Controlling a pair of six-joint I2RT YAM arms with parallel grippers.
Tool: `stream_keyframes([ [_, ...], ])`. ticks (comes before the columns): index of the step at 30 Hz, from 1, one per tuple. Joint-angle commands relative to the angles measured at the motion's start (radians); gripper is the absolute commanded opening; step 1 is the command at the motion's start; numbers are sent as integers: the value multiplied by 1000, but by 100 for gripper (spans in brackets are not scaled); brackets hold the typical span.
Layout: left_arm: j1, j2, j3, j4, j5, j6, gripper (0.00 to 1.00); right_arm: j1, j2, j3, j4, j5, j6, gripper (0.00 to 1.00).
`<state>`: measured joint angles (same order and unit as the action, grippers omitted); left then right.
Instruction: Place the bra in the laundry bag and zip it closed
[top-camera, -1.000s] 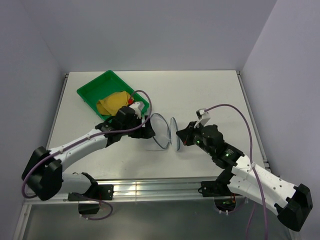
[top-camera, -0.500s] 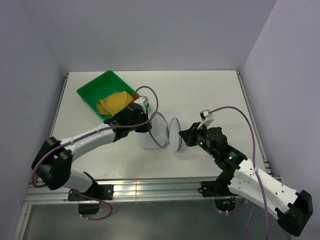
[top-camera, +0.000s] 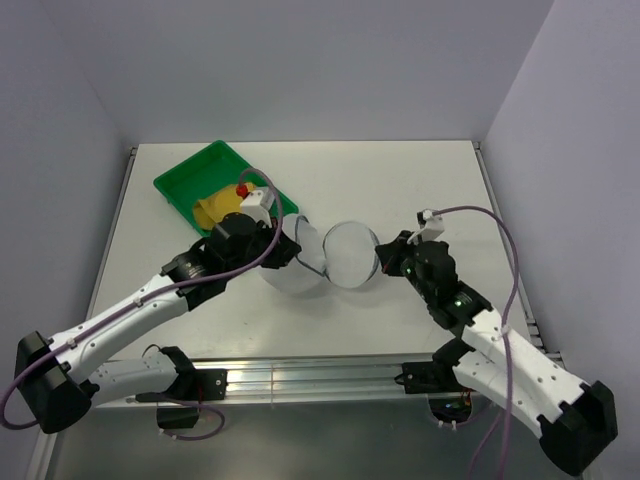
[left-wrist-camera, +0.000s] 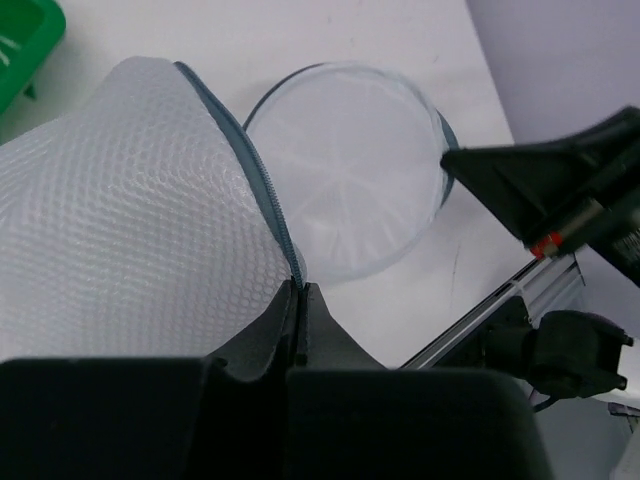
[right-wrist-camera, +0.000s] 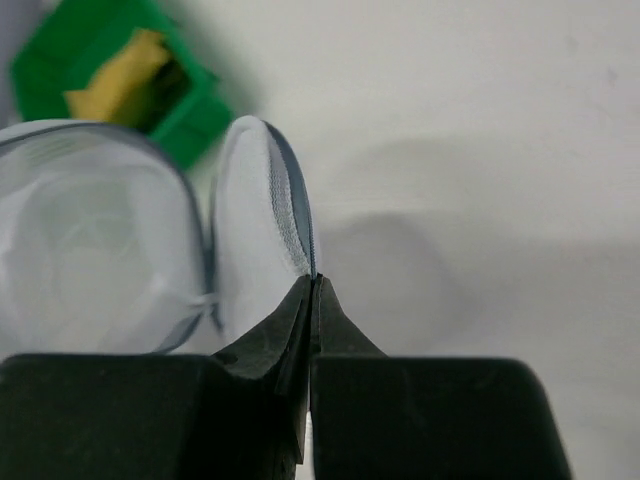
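Note:
The laundry bag (top-camera: 288, 270) is a white mesh drum standing open between my two arms, its round lid (top-camera: 349, 255) swung out to the right. My left gripper (top-camera: 284, 249) is shut on the dark zipper rim (left-wrist-camera: 252, 172) of the bag's body (left-wrist-camera: 120, 220). My right gripper (top-camera: 386, 262) is shut on the zipper edge of the lid (right-wrist-camera: 262, 205). The mustard-yellow bra (top-camera: 218, 206) lies in the green tray (top-camera: 182, 178), behind the left gripper; the right wrist view shows the bra (right-wrist-camera: 122, 78) blurred, far left.
The green tray (right-wrist-camera: 190, 115) sits at the back left of the white table (top-camera: 420, 190). Grey walls close in the table on three sides. A metal rail (top-camera: 300, 378) runs along the near edge by the arm bases.
My left gripper has shut on the bag's rim and lifted it. The right gripper has pulled the lid to the right, so the lid now faces up and the bag gapes wider.

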<state>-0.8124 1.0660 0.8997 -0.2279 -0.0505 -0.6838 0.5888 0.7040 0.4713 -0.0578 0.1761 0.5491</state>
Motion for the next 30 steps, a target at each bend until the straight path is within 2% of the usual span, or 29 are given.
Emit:
stream_keyframes([
  [1, -16, 8, 27, 15, 20, -26, 0, -106, 78, -7, -14, -64, 6, 0],
  [5, -57, 14, 76, -10, -3, -8, 0, -98, -111, 67, -86, -203, -23, 0],
  [8, -57, 11, -2, -16, -66, -2, 0, -96, -227, 144, -144, -358, -40, 0],
  [11, -60, 9, -146, 27, -83, -19, 0, -95, -232, 232, -189, -492, -12, 0],
  [12, -60, 5, -168, 38, -80, -28, 0, -95, -224, 242, -186, -594, -2, 0],
  [16, -74, -52, -252, 62, -124, -65, 0, -92, -195, 211, -85, -749, 94, 0],
  [18, -79, -112, -281, 68, -127, -80, 0, -89, -190, 192, -160, -680, 63, 0],
  [19, -80, -127, -289, 70, -120, -86, 0, -90, -195, 169, -180, -543, 49, 0],
  [23, -93, -161, -312, 90, -81, -117, 0, -96, -132, 3, -195, -315, 40, 0],
  [25, -99, -149, -321, 101, -77, -122, 0, -95, -101, -37, -172, -276, 60, 0],
  [30, -113, -110, -282, 117, -69, -100, 0, -93, -175, -56, -117, -351, 71, 0],
])
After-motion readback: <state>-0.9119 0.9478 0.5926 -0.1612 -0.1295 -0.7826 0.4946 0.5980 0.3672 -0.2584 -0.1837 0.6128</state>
